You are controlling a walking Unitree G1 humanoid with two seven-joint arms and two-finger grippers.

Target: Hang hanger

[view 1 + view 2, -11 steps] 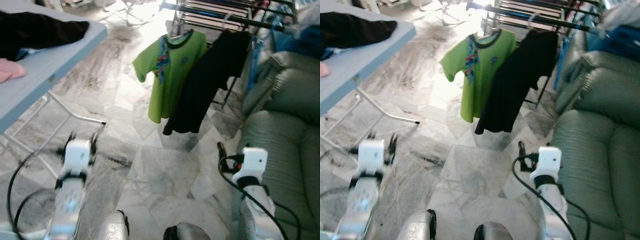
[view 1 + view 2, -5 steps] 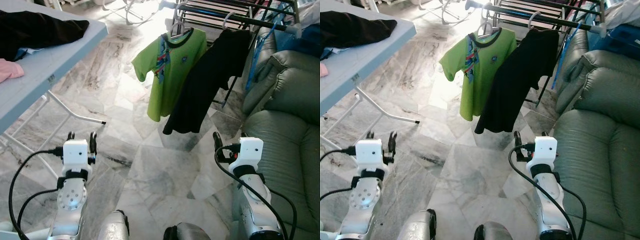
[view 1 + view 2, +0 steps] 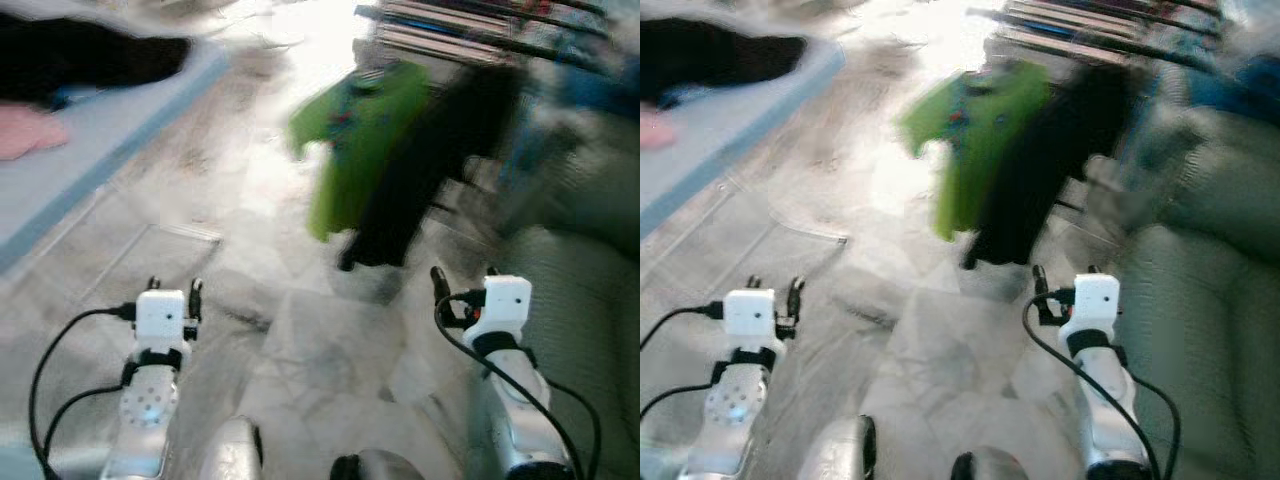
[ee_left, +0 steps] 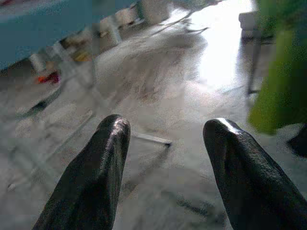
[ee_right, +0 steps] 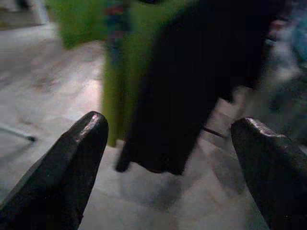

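Observation:
A green T-shirt [image 3: 358,140] and a black shirt [image 3: 430,160] hang side by side on a drying rack [image 3: 470,30] ahead of me; their hangers are too blurred to make out. My left gripper [image 3: 174,288] is held low over the marble floor, open with nothing between its fingers [image 4: 98,177]. My right gripper [image 3: 462,278] is also low, at the right near the sofa, open and empty. In the right wrist view the black shirt [image 5: 192,81] and green T-shirt [image 5: 115,62] hang ahead beyond the fingers [image 5: 62,167].
A blue table [image 3: 110,140] at the left carries black clothing [image 3: 80,50] and a pink cloth [image 3: 25,130]; its white legs [image 4: 86,91] stand on the floor. A grey-green sofa [image 3: 590,300] runs along the right. Marble floor [image 3: 320,340] lies between me and the rack.
The whole picture has shifted and blurred, so the camera has moved. Both grippers stay low and open, empty as before.

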